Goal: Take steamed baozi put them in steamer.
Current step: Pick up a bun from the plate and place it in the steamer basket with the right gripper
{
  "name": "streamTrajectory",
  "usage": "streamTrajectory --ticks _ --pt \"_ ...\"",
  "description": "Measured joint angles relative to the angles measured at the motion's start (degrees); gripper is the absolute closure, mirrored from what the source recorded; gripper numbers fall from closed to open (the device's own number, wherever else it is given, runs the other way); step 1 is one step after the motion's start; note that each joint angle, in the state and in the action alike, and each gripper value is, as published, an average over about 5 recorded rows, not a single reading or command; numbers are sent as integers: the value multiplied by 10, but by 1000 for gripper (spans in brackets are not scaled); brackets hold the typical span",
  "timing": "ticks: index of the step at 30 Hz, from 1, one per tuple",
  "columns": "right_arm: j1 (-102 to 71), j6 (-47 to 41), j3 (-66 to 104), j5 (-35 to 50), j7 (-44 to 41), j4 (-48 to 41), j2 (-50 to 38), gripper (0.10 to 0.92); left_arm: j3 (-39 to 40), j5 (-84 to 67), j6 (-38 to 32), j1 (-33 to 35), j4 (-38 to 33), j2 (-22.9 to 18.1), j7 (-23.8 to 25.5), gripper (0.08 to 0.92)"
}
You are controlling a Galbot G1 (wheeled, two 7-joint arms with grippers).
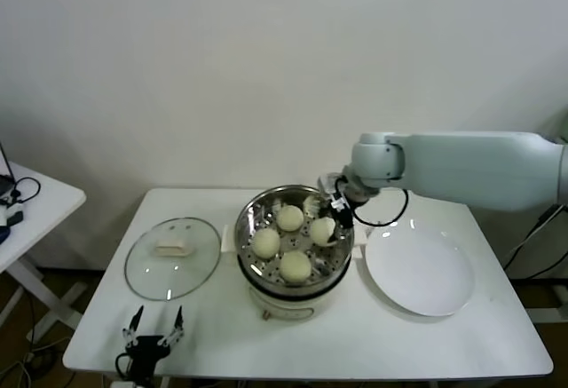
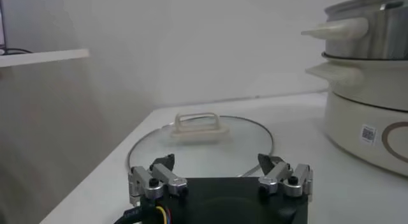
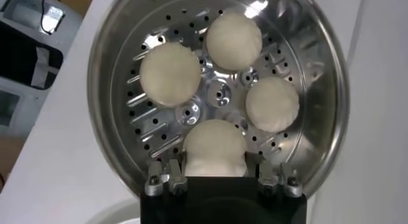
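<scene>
Reaching over the far right rim of the steamer (image 1: 294, 274), which stands in the middle of the table (image 1: 461, 335), the right gripper (image 3: 214, 170) has its jaws closed around the fourth of the steamed baozi (image 3: 214, 149), low over the perforated floor beside the three others. The buns look light, soft and easy to dent, so I judge the hold should be gentle, on the two round sides at the widest part. The left gripper (image 2: 217, 170) waits with jaws open near the front left edge, before the glass lid (image 1: 142, 268)
</scene>
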Motion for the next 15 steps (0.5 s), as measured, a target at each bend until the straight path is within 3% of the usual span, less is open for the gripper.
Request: streamTrajectory --ticks 10,15 --pt "-40 -4 14 -17 10 -27 12 392 -1 -2 1 -4 3 0 0 177" --pt "-53 -7 26 -16 15 -32 11 291 -1 -2 1 -4 1 0 0 177"
